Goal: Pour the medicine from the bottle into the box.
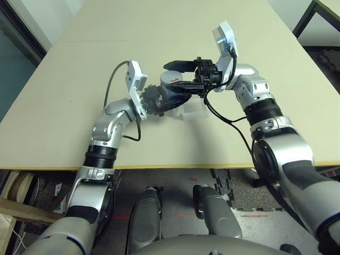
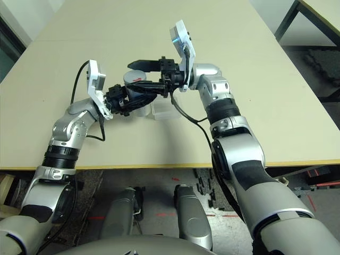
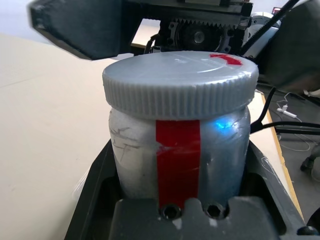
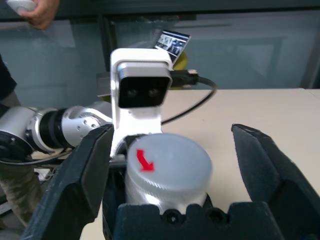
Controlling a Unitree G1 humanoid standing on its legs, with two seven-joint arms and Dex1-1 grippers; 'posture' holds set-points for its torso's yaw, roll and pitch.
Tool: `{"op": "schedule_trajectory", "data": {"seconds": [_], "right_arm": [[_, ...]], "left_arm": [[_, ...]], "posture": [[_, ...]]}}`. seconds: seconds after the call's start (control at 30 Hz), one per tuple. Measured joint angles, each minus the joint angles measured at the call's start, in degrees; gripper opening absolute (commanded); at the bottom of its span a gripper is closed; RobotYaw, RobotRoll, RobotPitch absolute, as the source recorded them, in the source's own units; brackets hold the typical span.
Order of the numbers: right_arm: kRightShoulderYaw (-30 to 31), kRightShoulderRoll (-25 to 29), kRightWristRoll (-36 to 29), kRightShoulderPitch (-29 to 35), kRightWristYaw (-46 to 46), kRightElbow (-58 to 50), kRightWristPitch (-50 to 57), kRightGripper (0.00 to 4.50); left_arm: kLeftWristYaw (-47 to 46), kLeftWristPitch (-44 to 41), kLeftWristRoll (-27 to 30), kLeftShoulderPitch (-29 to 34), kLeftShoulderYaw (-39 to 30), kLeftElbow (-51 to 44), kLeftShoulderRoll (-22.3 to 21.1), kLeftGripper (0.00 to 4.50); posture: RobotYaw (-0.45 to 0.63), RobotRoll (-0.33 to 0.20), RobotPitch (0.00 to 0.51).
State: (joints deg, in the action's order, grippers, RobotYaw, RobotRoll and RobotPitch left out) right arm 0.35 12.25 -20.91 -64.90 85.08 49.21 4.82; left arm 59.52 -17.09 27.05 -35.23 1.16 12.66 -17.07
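Left hand [image 1: 159, 101] clamps the small silvery-grey cylindrical bottle [image 3: 177, 145] with a red tape stripe; the left wrist view shows both fingers pressed to its sides. Bottle is held above the beige bench [image 1: 79, 79], near mid-bench, between the two arms.

Ribbed grey screw cap [image 3: 180, 82] with a red arrow mark sits on the bottle, not yet removed.

Right hand [image 4: 172, 170] is at the cap with fingers spread wide to either side; a clear gap shows between each finger and the cap rim in the right wrist view. It grips nothing.

Small shallow square box of clear plastic [image 1: 194, 112] rests on the bench just beyond and below the bottle, partly hidden by the hands. Contents cannot be made out.

Progress, as judged: bottle picked up and presented; cap removal is the step in hand. Left to do: close on the cap, unscrew it, tip the bottle over the box. Pouring not begun.

A person's hand [image 4: 35, 12] shows in the background.
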Motion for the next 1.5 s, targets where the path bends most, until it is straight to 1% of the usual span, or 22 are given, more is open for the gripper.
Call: {"op": "schedule_trajectory", "data": {"seconds": [0.2,0.37,0.53,0.77,1.07,1.27,1.5], "right_arm": [[0.0,1.2,0.8,0.0,0.3,1.6,-1.0,4.5],[0.0,1.8,0.9,0.0,0.8,1.1,-0.7,4.5],[0.0,0.7,0.8,0.6,0.9,-1.9,0.3,4.5],[0.2,-1.1,1.0,1.0,-1.9,-2.1,0.1,4.5],[0.6,-2.9,3.7,0.1,-6.0,0.6,-2.8,4.5],[0.6,-2.8,5.0,-1.2,-7.7,3.2,-4.0,4.5],[0.6,-2.4,5.2,-1.5,-7.8,4.2,-3.9,4.5]], "left_arm": [[-0.4,0.8,-0.5,0.0,0.0,1.3,0.2,2.63],[-1.7,4.0,-2.1,-0.5,-0.1,3.7,0.9,2.63],[-2.9,6.5,-2.9,-1.1,0.0,5.8,2.5,2.63],[-3.2,9.1,-4.7,-1.9,0.0,6.5,3.1,2.63],[-3.2,9.7,-5.0,-1.9,0.1,6.5,3.5,2.63],[-3.2,9.7,-5.1,-1.9,0.2,6.2,3.6,2.63],[-3.8,9.6,-5.3,-1.8,0.7,6.2,3.6,2.63]], "posture": [[-0.15,0.0,0.161],[-0.16,0.0,0.16],[-0.16,0.0,0.158],[-0.15,0.0,0.154],[-0.14,0.0,0.149],[-0.14,0.0,0.15],[-0.15,0.0,0.15]]}}
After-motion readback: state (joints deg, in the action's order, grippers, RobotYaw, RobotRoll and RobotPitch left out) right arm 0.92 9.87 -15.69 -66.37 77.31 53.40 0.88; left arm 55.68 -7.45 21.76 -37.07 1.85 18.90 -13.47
